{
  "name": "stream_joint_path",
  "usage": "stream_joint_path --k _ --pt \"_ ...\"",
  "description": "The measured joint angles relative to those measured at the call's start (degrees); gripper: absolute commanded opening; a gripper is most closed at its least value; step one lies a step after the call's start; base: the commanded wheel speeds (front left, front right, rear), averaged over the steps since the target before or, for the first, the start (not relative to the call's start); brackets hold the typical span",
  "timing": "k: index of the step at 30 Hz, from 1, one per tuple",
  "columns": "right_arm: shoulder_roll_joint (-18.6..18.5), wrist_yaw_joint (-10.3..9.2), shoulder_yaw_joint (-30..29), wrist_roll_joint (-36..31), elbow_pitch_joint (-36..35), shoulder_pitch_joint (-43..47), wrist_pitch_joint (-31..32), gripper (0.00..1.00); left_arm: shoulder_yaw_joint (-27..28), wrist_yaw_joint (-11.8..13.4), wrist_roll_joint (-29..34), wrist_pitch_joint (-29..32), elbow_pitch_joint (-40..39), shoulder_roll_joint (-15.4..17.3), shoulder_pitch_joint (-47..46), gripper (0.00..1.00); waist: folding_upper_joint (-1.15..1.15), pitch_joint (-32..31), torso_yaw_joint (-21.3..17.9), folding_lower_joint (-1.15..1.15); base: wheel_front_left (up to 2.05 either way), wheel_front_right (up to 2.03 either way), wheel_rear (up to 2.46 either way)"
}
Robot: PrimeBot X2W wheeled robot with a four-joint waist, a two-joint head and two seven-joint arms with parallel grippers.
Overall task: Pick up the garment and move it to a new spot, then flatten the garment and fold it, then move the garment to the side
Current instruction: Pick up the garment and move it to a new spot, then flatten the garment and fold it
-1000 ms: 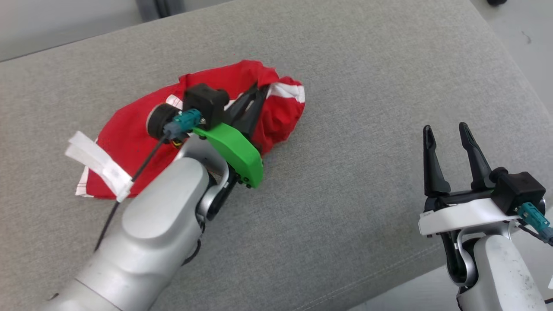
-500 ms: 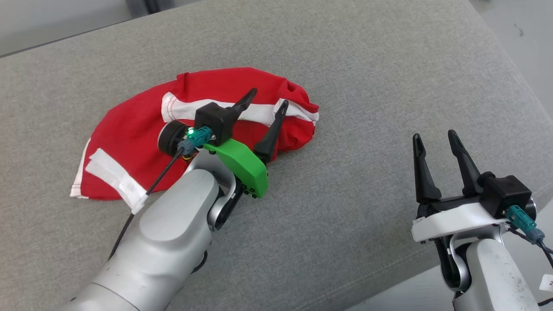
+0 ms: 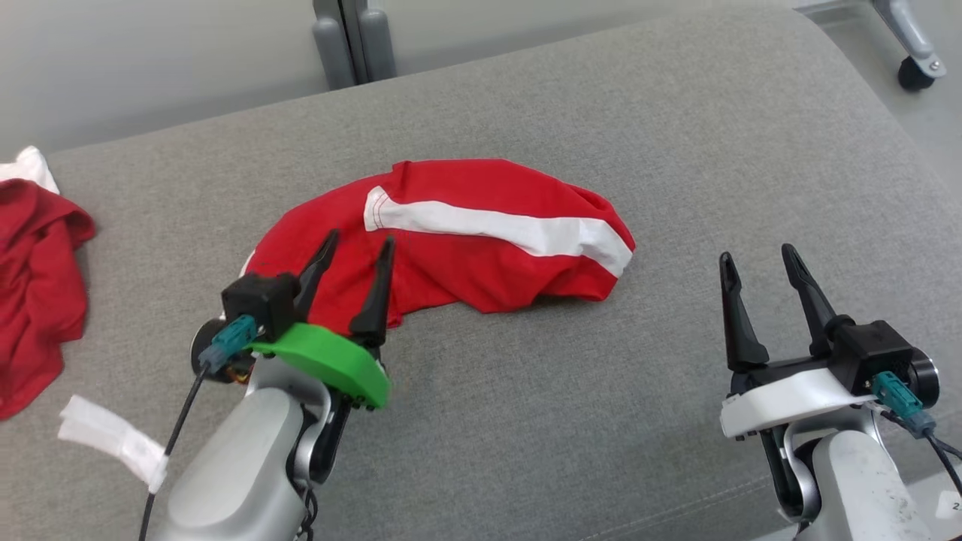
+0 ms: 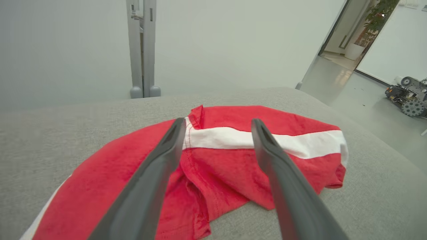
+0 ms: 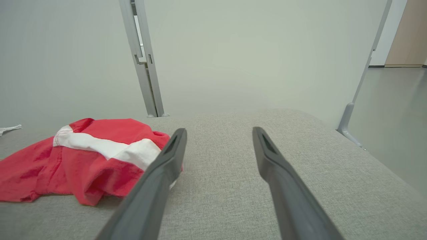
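Head view: garment [image 3: 481,263] sits crumpled, flattening and folding not done yet; left gripper [image 3: 359,239] at its 7 o'clock and right gripper [image 3: 757,253] both gape empty.

A small white tag [image 3: 950,508] at the near right edge, just beside the right forearm [image 3: 864,481], is showing one dark character that is looking like a "2"; the frame edge is cutting off the rest. A white paper flag [image 3: 113,443] is hanging on the near left cable [image 3: 183,417], too blurred to read.
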Motion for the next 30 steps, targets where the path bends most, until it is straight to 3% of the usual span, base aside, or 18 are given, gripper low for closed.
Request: stream_joint_path --k 6,7,11,20,30 --pt "0.0 0.0 0.19 -0.59 0.65 1.01 0.0 1.0 8.66 3.2 5.17 -0.01 -7.91 1.02 11.55 1.0 0.0 -2.97 2.18 0.0 0.0 0.0 0.0" --pt "-0.01 0.0 0.56 -0.44 0.76 1.27 0.0 1.0 12.29 4.71 7.72 0.0 -10.62 0.75 15.82 1.0 0.0 -3.82 2.83 0.0 0.0 0.0 0.0" --pt "0.0 0.0 1.38 0.47 1.23 2.5 0.0 1.0 18.82 6.16 11.18 -0.04 -14.56 -1.63 23.13 1.0 0.0 -5.08 3.86 0.0 0.0 0.0 0.0" --pt "0.01 0.0 3.54 1.76 1.97 3.98 0.0 1.0 26.77 4.16 17.42 -0.04 -17.56 -6.13 30.94 1.0 0.0 -6.4 5.13 0.0 0.0 0.0 0.0" --pt "0.0 0.0 4.66 1.98 3.39 4.16 0.0 1.0 29.83 1.96 20.01 -0.03 -17.45 -8.42 32.4 1.0 0.0 -6.74 5.4 0.0 0.0 0.0 0.0"
